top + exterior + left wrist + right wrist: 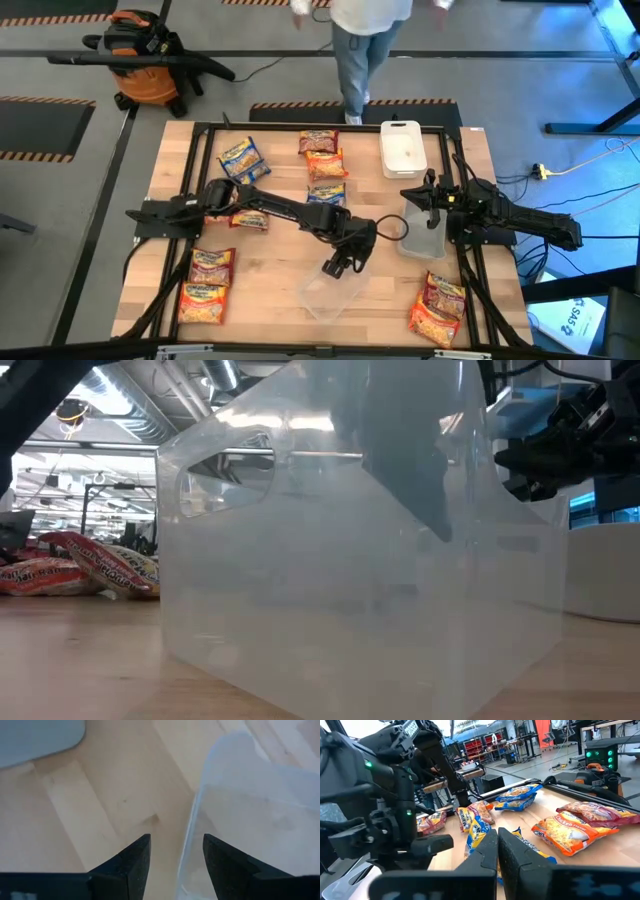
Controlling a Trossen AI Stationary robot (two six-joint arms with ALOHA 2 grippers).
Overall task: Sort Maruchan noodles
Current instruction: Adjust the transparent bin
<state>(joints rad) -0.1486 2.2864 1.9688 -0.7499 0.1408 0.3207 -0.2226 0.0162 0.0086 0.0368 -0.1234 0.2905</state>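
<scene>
My left gripper hangs open astride the bin rim to position it for packets; right gripper shut, waiting.

- noodle packets in scattered groups: far-centre column, far-left, near-left pair, near-right pair
- clear container near-centre of table; left gripper at its far rim, fingers straddling the wall
- second clear container right of centre, right gripper over it
- white bin far-right
</scene>
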